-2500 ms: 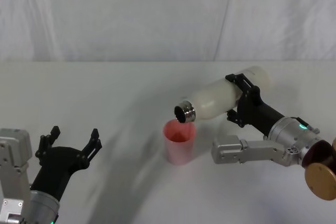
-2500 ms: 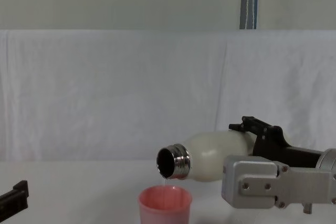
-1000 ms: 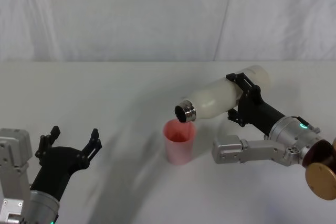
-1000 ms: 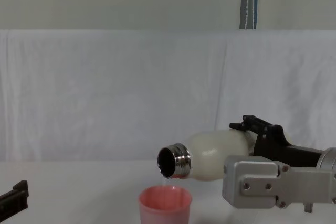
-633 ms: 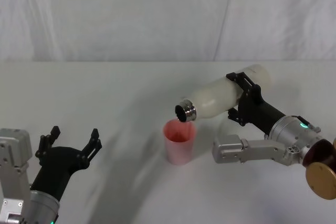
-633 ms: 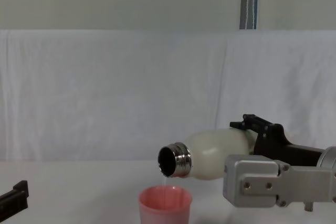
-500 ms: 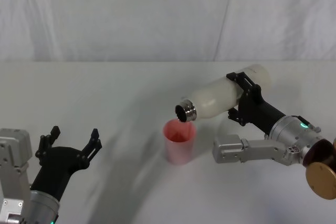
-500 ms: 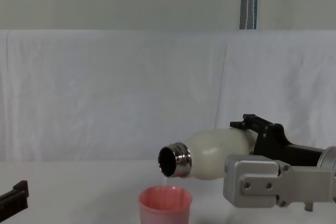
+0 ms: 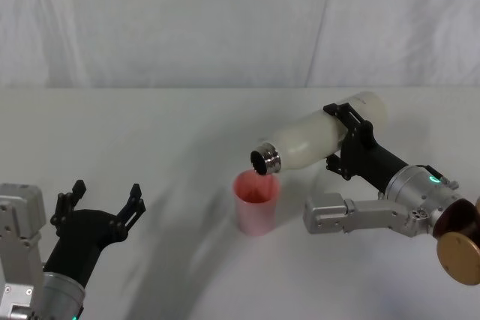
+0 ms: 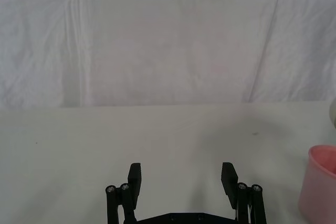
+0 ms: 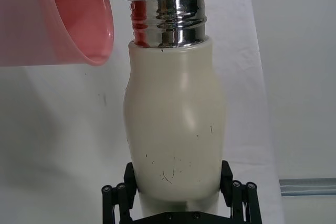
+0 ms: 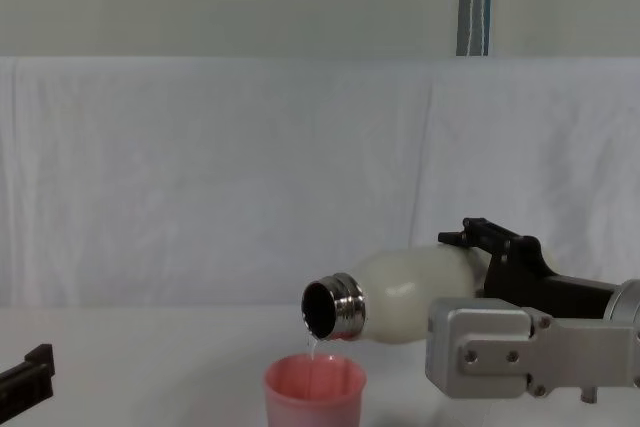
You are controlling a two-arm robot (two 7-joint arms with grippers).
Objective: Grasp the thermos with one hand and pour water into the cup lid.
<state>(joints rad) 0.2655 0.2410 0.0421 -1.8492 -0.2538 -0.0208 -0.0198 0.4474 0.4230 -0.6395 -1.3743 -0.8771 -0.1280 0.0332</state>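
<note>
My right gripper (image 9: 349, 138) is spread wide around the cream-white thermos (image 9: 315, 141), holding it tipped nearly flat above the table. Its steel neck (image 12: 336, 309) points left and down over the pink cup lid (image 9: 256, 201). A thin stream of water runs from the neck (image 11: 167, 20) into the cup lid (image 11: 58, 17). The chest view shows the thermos (image 12: 410, 297) just above the cup lid (image 12: 315, 392). My left gripper (image 9: 101, 201) rests open at the near left, well away from both; its fingers (image 10: 135, 177) hold nothing, with the cup lid (image 10: 319, 187) off to one side.
A white cloth covers the table (image 9: 150, 133) and hangs as a backdrop behind it. Open table lies between the left gripper and the cup lid. The right arm's grey link (image 9: 352, 217) sits low just right of the cup lid.
The thermos has tipped very slightly further, and the water stream into the cup lid shows more clearly. The left arm has not moved.
</note>
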